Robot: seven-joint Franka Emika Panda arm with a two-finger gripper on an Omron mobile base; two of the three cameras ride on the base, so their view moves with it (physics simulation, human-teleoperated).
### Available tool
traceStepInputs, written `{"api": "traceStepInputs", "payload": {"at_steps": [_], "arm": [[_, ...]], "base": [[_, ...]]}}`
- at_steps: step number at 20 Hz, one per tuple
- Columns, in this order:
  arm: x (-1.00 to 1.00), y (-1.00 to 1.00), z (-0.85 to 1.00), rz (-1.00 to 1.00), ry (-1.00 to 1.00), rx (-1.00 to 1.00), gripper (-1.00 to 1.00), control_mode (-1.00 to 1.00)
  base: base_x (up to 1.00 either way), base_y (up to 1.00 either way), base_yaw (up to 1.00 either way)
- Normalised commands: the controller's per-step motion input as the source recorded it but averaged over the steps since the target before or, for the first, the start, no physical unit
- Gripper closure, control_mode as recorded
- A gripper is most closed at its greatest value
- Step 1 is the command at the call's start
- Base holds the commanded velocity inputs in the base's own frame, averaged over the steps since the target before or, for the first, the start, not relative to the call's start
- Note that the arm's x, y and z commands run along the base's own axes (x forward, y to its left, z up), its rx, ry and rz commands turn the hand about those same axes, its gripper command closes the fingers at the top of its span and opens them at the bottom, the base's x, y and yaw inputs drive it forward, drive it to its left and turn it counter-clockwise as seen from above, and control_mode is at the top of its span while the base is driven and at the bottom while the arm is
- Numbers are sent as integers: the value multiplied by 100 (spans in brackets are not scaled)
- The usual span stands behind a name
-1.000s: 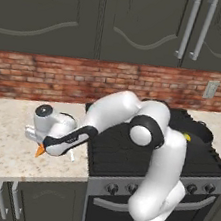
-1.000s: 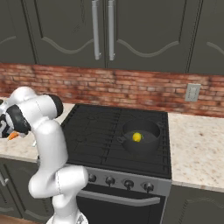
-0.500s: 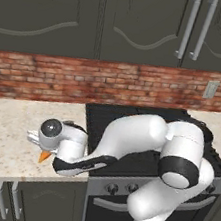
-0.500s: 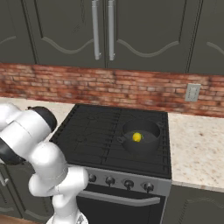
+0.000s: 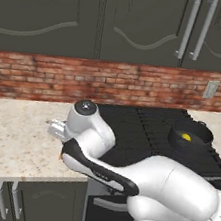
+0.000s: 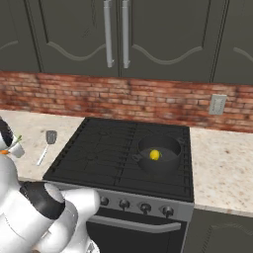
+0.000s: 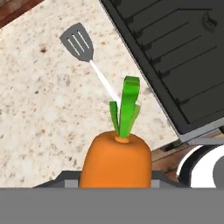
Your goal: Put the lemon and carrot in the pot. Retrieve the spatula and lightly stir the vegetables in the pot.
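Dark cabinets over a brick backsplash, speckled counter point(image 5: 12, 137) left of a black stove point(image 5: 144, 130).

Left base view: arm folds low across the front of the stove to the counter, hand at the left end. Gripper point(image 5: 58, 130) mostly hidden behind the wrist, so jaw state can't be read here. Small orange sliver just under the wrist, probably the carrot point(image 5: 60, 155). Pot point(image 5: 190, 138) sits on the stove's right rear burner, lemon point(image 5: 185, 137) inside it.

Right base view: pot point(image 6: 159, 153) on the right side of the stove point(image 6: 99, 153), lemon point(image 6: 155, 155) resting on its floor. Spatula point(image 6: 46, 146) lies flat on the counter point(image 6: 29, 133) just left of the stove, grey slotted head toward the wall, handle toward the front edge. At the far left edge, a bit of orange and green from the carrot point(image 6: 11, 146) shows by the hand.

Hand view: carrot point(image 7: 117, 159) fills the lower centre, pinched between the partly closed fingers, green top pointing away from the camera. It is lifted above the counter point(image 7: 39, 118). Spatula point(image 7: 87, 54) lies beyond it on the counter, apart from the carrot, handle end hidden behind the green top. Stove point(image 7: 175, 57) edge runs along the right.
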Motion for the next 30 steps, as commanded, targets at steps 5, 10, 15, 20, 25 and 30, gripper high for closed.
{"api": "traceStepInputs", "payload": {"at_steps": [5,10,15,20,25,30], "arm": [[0,-78,29,-5,1,-21,100,-100],[8,-72,6,7,2,-33,100,-100],[5,-95,21,19,4,-23,100,-100],[0,-100,11,4,12,-1,100,-100],[30,-100,0,0,14,9,100,-100],[61,-100,0,0,12,15,100,-100]], "base": [[0,0,0],[0,0,0],[0,0,0],[0,0,0],[0,0,0],[0,0,0]]}}
